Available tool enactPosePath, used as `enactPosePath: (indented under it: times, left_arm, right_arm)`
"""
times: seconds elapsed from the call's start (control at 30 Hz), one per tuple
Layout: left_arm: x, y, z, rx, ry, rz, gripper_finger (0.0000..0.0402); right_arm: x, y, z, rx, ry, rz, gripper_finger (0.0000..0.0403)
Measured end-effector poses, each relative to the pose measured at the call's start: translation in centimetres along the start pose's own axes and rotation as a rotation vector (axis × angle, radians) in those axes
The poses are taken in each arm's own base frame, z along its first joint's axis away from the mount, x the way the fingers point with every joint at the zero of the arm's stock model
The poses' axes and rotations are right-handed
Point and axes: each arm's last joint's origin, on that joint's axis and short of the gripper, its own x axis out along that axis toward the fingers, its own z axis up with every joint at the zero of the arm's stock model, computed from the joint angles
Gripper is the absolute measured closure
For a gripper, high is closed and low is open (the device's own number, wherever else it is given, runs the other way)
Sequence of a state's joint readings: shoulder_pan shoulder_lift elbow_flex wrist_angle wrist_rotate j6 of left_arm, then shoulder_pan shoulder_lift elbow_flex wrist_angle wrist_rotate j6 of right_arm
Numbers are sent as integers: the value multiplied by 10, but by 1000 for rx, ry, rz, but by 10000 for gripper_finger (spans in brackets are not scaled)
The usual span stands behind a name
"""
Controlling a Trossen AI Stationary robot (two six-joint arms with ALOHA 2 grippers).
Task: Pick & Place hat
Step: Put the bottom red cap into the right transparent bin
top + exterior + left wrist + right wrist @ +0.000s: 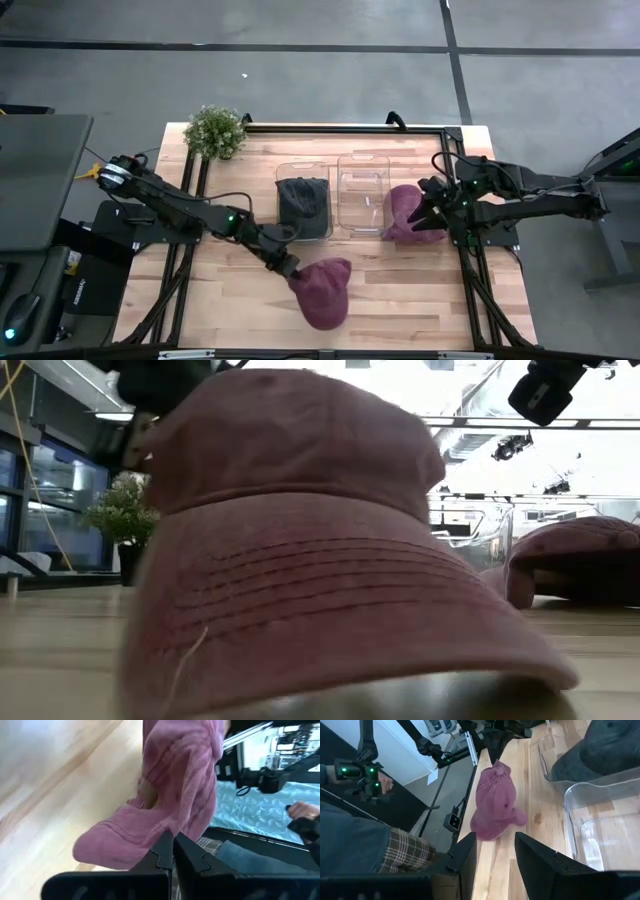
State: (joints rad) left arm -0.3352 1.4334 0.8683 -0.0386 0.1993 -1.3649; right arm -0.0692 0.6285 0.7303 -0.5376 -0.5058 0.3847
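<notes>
My left gripper (287,268) pinching pink hat (325,290) at back edge, lifting it off counter (400,290); right gripper (428,212) spread, waiting beside second hat (403,212).

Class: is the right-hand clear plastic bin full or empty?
Empty: the right-hand clear plastic bin shows only bare wood through its floor.

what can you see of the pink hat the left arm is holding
The pink hat is a faded maroon-pink cotton-looking baseball cap with rows of stitching across its brim. It sits near the front edge of the wooden table, brim pointing toward the low camera, crown crumpled. The left end effector is shut on the cap's back edge. It lies apart from the two clear bins and the second pink hat near the right end effector.
</notes>
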Motion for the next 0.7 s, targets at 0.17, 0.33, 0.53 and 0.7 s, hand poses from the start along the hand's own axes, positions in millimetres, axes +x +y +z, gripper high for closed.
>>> enactPosePath:
  times: [0.17,0.33,0.53,0.7]
  left_arm:
    - [-10,-22,17,74,-44,-53,402]
    - [-22,-44,35,139,-82,-115,401]
    - [-33,-61,44,176,-71,-124,401]
    - [-38,-70,45,188,-59,-147,401]
  right_arm:
    - [1,0,1,-3,0,21,274]
    - [8,-1,6,-16,-3,33,274]
    - [21,-2,22,-75,34,48,262]
    - [34,-1,42,-144,59,56,226]
